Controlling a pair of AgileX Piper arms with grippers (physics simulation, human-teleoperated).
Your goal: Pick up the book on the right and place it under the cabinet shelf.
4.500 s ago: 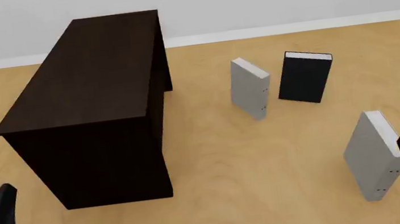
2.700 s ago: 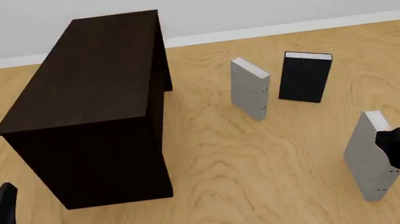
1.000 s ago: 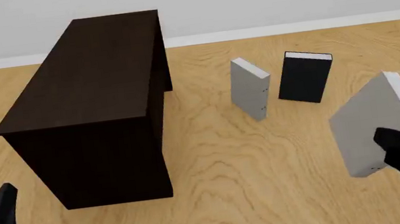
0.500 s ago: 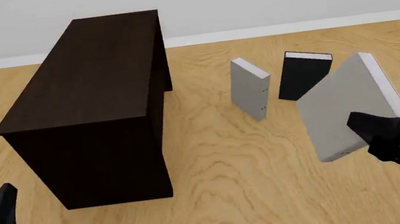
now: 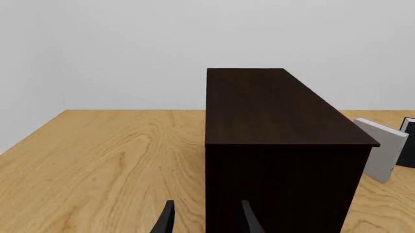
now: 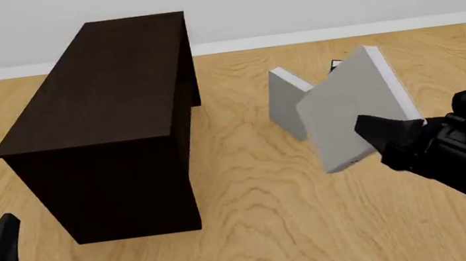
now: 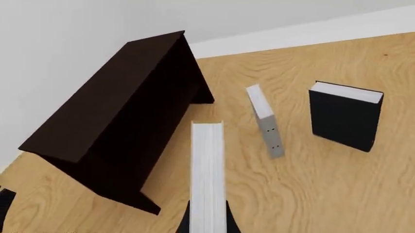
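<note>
Wood-grain table (image 6: 255, 234), white wall behind. Right gripper (image 6: 374, 134) clamped on the book (image 6: 350, 110), tilted, held clear of the table in front of the second grey book (image 6: 284, 103) and black book (image 7: 344, 115). Cabinet shelf (image 6: 110, 105) well apart, leftward. Left gripper (image 5: 204, 221) low beside cabinet, fingers parted, holding nothing.

Simulated tabletop scene, bare wood-grain table (image 6: 255, 234), blank white wall (image 5: 129, 48) (no furnishings), dark cabinet (image 6: 97, 107)

the wooden table (image 6: 255, 234) carries the dark cabinet shelf (image 6: 103, 120), a grey book (image 6: 284, 101) and a black book (image 7: 343, 115).
</note>
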